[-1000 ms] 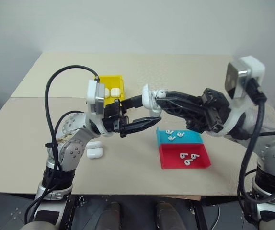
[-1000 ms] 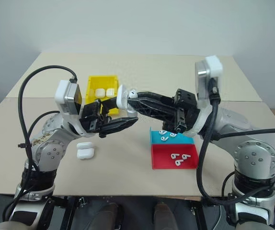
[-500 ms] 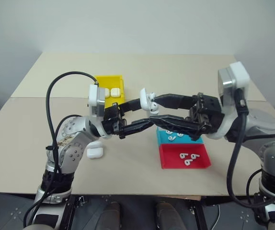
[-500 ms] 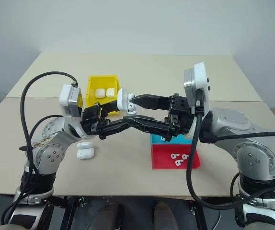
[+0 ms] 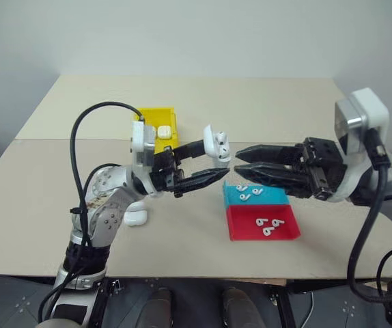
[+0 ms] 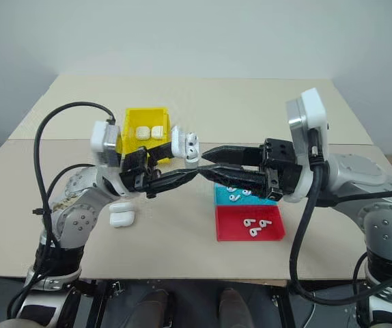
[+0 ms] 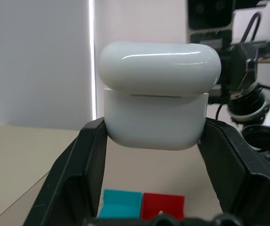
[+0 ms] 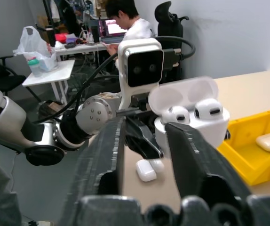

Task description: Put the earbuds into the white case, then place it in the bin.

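My right tool (image 5: 231, 160) is pulling back rightward, jaws slightly parted, empty. My left tool (image 5: 220, 162) is clenching the white case (image 5: 218, 145) aloft, lid open, both earbuds (image 8: 192, 112) seated.

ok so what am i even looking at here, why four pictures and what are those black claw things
It is a two-armed robot at a table. Two pictures come from cameras in its head, looking down; the other two from cameras on its wrists, looking along the claws. The claws are its grippers. The left gripper is shut on an open white case with two earbuds seated in it. The right gripper hangs just beside it, holding nothing, fingers slightly apart. On the table: a yellow bin with two cases inside, spare cases, and a teal tray and a red tray with loose earbuds.
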`<action>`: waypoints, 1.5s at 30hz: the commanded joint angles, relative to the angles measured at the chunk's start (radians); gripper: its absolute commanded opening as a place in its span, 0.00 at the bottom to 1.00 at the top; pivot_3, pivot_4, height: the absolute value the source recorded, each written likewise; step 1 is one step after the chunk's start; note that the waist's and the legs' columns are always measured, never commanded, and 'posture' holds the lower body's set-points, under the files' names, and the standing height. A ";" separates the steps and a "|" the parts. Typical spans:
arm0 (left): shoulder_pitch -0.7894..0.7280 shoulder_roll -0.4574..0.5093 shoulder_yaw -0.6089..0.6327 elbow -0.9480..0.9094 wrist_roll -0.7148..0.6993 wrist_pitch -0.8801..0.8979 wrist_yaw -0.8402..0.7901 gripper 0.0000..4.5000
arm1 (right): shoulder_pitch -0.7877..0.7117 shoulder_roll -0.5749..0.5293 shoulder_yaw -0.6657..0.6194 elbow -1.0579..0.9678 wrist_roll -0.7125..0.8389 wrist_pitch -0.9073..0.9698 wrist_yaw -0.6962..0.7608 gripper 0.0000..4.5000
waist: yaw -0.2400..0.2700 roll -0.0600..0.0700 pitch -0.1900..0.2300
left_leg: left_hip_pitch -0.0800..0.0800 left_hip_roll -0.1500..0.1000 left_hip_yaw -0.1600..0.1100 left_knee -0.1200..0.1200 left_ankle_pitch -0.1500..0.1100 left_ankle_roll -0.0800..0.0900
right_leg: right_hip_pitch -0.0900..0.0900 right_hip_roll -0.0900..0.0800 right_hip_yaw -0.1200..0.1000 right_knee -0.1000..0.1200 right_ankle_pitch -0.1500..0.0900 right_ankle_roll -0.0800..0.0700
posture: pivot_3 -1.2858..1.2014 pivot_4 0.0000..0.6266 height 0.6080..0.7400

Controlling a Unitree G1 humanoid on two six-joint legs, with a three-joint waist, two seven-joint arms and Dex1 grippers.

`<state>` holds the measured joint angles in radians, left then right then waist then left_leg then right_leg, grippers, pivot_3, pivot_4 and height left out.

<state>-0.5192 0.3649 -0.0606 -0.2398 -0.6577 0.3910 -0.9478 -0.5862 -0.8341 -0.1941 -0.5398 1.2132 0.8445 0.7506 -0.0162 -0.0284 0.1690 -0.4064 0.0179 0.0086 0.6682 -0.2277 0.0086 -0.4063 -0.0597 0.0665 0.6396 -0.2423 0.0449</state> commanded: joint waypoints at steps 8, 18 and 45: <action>-0.087 -0.065 -0.126 0.089 0.239 -0.084 0.087 0.61 | -0.375 -0.095 0.295 0.042 -0.343 0.039 0.059 0.01 | 0.000 0.000 0.000 | -0.007 0.000 0.003 0.000 0.000 0.000 | -0.008 0.000 0.002 0.001 0.000 0.000 | 0.52 0.24 1.00; -0.056 -0.086 -0.040 0.027 0.217 -0.102 0.140 0.61 | -0.360 -0.153 0.365 0.126 -0.609 -0.025 0.156 0.01 | 0.008 0.000 0.000 | -0.017 0.000 0.000 0.002 0.000 0.000 | -0.017 -0.001 0.000 0.002 0.001 0.001 | 0.52 0.24 1.00; -0.495 -0.209 0.093 0.964 0.696 -0.309 0.981 0.91 | -0.049 0.130 0.079 -0.024 -0.545 -0.054 -0.124 0.00 | 0.024 0.000 0.000 | -0.019 -0.002 -0.003 0.007 -0.001 0.001 | -0.017 -0.002 -0.001 0.002 0.003 0.003 | 0.52 0.24 1.00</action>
<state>-0.9866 0.1538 0.0366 0.7034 0.0223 0.1291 0.0205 -0.6367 -0.7013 -0.0778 -0.5255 0.6526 0.8051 0.6322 0.0073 -0.0287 0.1685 -0.4251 0.0157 0.0057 0.6750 -0.2282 0.0096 -0.4228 -0.0614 0.0656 0.6417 -0.2396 0.0479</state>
